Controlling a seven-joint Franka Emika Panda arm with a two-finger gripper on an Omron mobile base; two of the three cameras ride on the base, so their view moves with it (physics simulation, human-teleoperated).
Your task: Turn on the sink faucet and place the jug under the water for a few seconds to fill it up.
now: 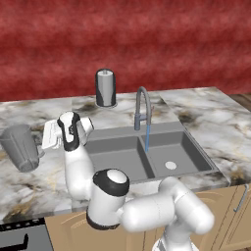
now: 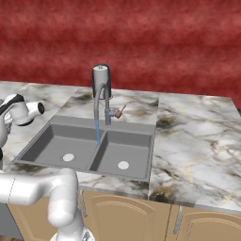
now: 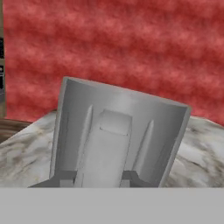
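Left base view: jug (image 1: pixel 19 146), translucent grey, tapered, tilted slightly, on the marble tabletop (image 1: pixel 206 115) at far left, well apart from the sink. Handle side toward the arm, near the white hand. In hand view, jug (image 3: pixel 118 135) close up and wide, pale inner wall with vertical ribs visible; gripper fingertips (image 3: pixel 65 180) on either side of its handle. Fingers closed on the jug's handle.

Gripper (image 1: pixel 49 135) in left base view just beside the jug on its right, over the tabletop left of the sink; fingers hidden behind the hand body.

Sink (image 1: pixel 117 135), dark grey, double basin, set in the tabletop centre; round pale drain in the right basin. In right base view, sink (image 2: pixel 47 132) with a drain in each basin.

Sink faucet (image 1: pixel 141 110), slim grey gooseneck, behind the divider between basins; in right base view sink faucet (image 2: pixel 101 101) with small side lever angled up to the right. Water (image 1: pixel 147 138), thin blue stream, falling from the spout onto the divider area; likewise water (image 2: pixel 97 132).

Canister (image 1: pixel 105 87), opaque grey lidded cylinder, upright on the tabletop behind the faucet, near the red wall (image 1: pixel 125 39). Canister (image 2: pixel 101 75) directly behind the faucet arch.

Between jug and stream: arm's own wrist and the left basin rim. Wooden cabinet doors (image 2: pixel 122 214) below the tabletop.
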